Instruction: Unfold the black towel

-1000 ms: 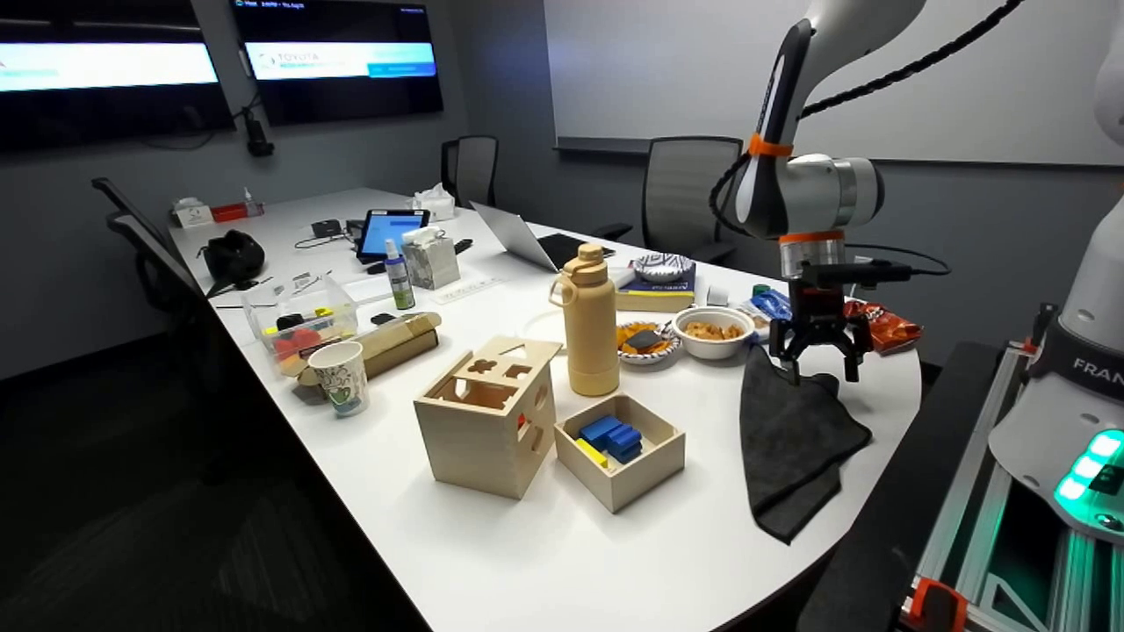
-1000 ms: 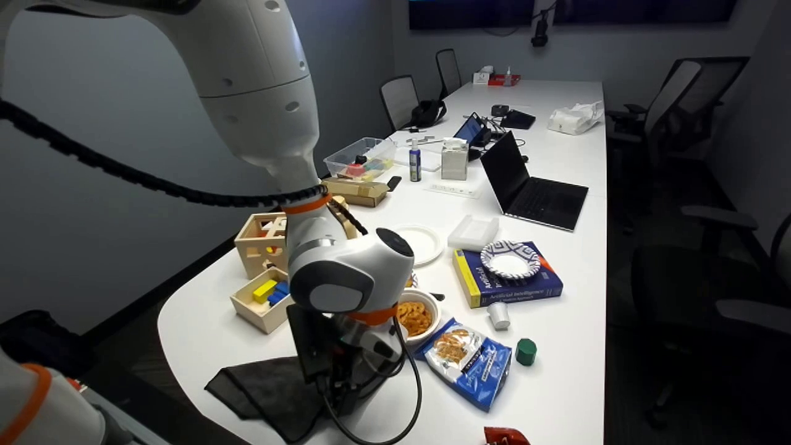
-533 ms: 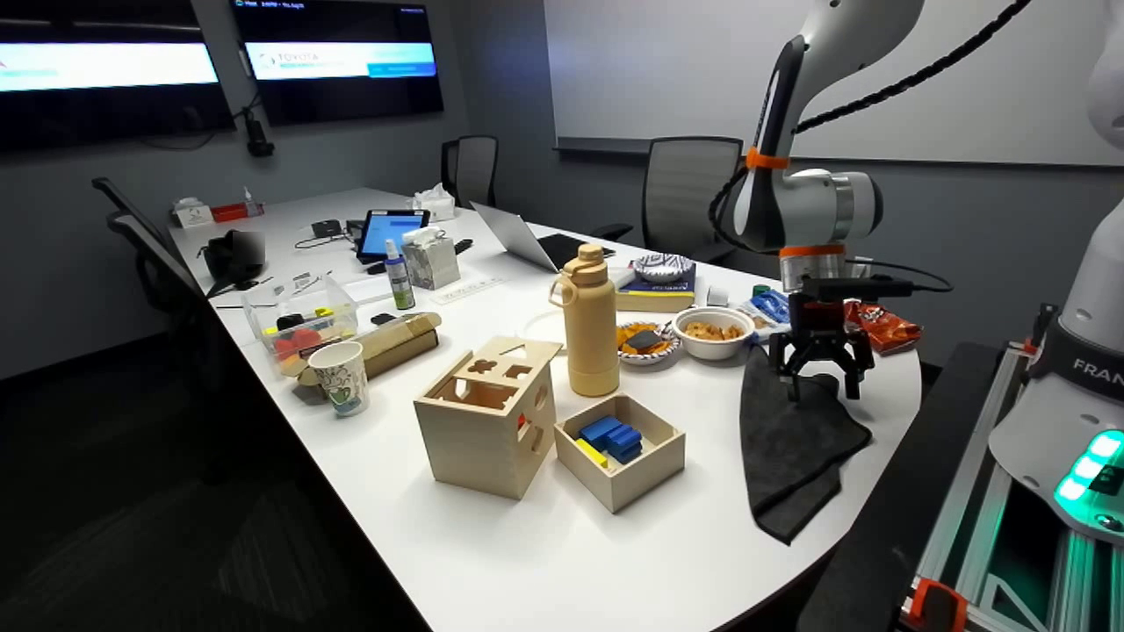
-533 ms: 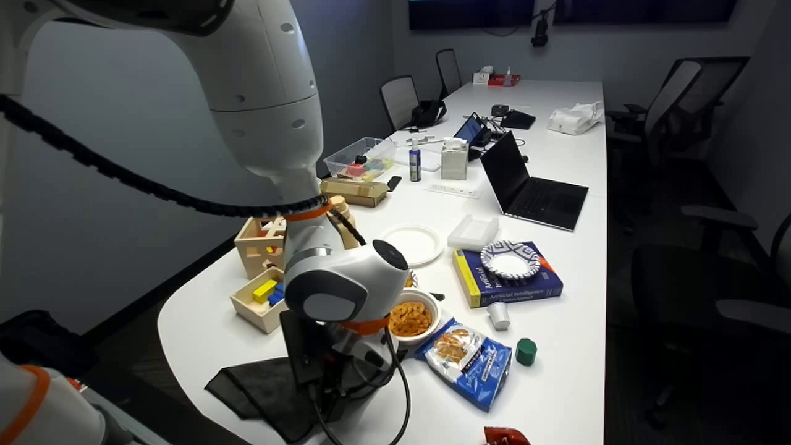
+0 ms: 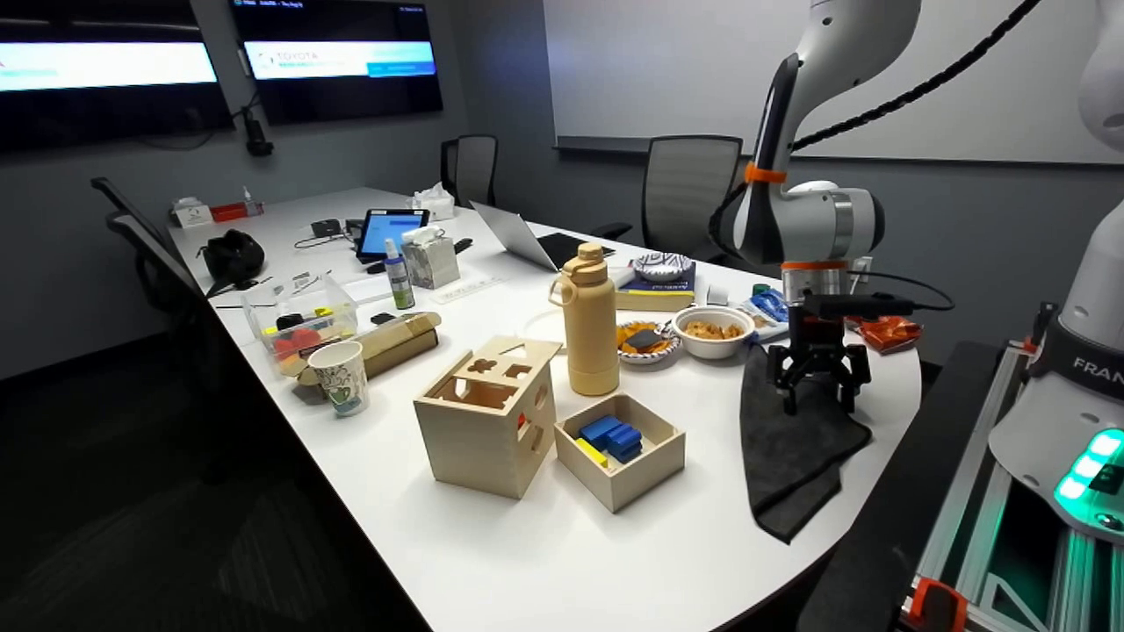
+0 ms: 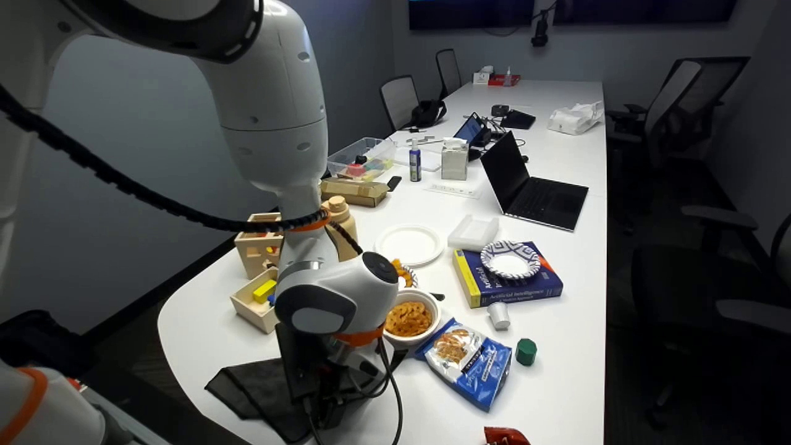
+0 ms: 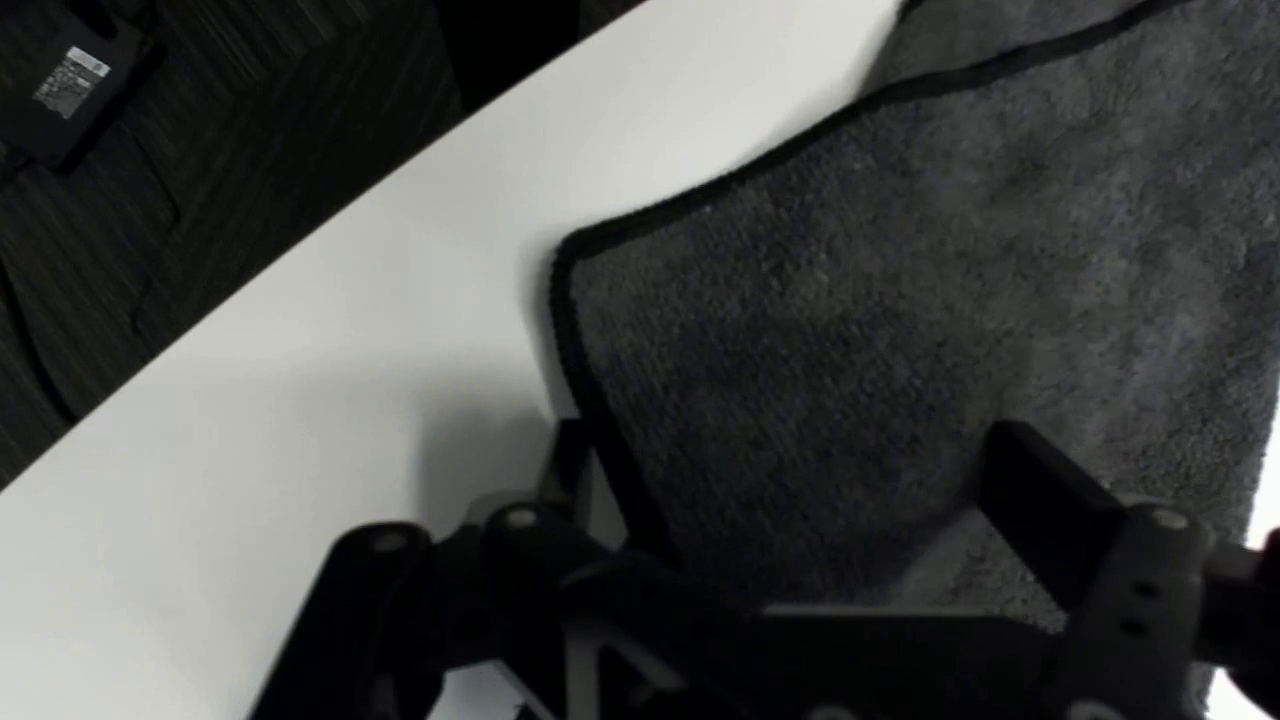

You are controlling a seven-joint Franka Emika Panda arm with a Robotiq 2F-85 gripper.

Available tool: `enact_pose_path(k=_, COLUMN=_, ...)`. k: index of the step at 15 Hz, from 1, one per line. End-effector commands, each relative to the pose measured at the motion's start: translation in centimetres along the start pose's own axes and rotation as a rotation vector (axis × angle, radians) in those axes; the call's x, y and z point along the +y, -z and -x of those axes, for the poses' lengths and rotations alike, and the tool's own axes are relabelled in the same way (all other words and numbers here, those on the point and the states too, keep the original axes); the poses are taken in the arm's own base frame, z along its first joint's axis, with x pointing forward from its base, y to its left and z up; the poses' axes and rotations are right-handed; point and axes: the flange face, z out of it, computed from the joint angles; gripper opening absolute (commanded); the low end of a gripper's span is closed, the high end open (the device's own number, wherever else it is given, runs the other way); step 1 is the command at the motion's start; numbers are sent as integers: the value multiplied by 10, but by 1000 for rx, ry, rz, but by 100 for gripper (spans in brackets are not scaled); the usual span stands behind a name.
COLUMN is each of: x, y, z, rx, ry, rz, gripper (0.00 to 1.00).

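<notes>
The black towel point(image 5: 795, 461) lies folded and rumpled near the rounded end of the white table, with a lower layer showing past its upper edge. It also shows in an exterior view point(image 6: 256, 386), partly hidden by the arm. In the wrist view the towel point(image 7: 900, 300) fills the right side, with a dark hem and a rounded corner. My gripper point(image 5: 817, 407) is open and points down at the towel's far part. In the wrist view the gripper point(image 7: 790, 435) has one fingertip at the hem by bare table and the other over the cloth. I cannot tell whether the tips touch.
A wooden tray with blocks point(image 5: 659, 470), a shape-sorter box point(image 5: 474, 448) and a tan bottle point(image 5: 591, 342) stand beside the towel. A white bowl of snacks point(image 5: 733, 345), a blue snack bag point(image 6: 479, 377) and a red bag point(image 5: 889, 334) lie behind it. The table edge is close.
My gripper has moved down towards the towel, staying open, and shifted slightly over the cloth. The towel and the other objects have not moved.
</notes>
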Motion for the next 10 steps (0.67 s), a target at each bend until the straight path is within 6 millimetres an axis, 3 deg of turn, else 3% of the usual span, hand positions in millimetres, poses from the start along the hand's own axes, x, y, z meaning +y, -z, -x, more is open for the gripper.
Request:
enact_pose_path(k=1, x=12, y=-10, z=2, rx=29, ry=-8, rz=-16, gripper=100)
enact_pose_path(k=7, x=21, y=-13, z=6, rx=52, ry=-18, rz=-38, gripper=100)
enact_pose_path(k=8, x=22, y=-12, z=7, rx=57, ry=-17, rz=-39, gripper=97)
enact_pose_path(k=9, x=23, y=-11, z=9, rx=63, ry=-18, rz=-41, gripper=74)
enact_pose_path(k=10, x=23, y=-10, z=10, rx=69, ry=-19, rz=-42, gripper=72)
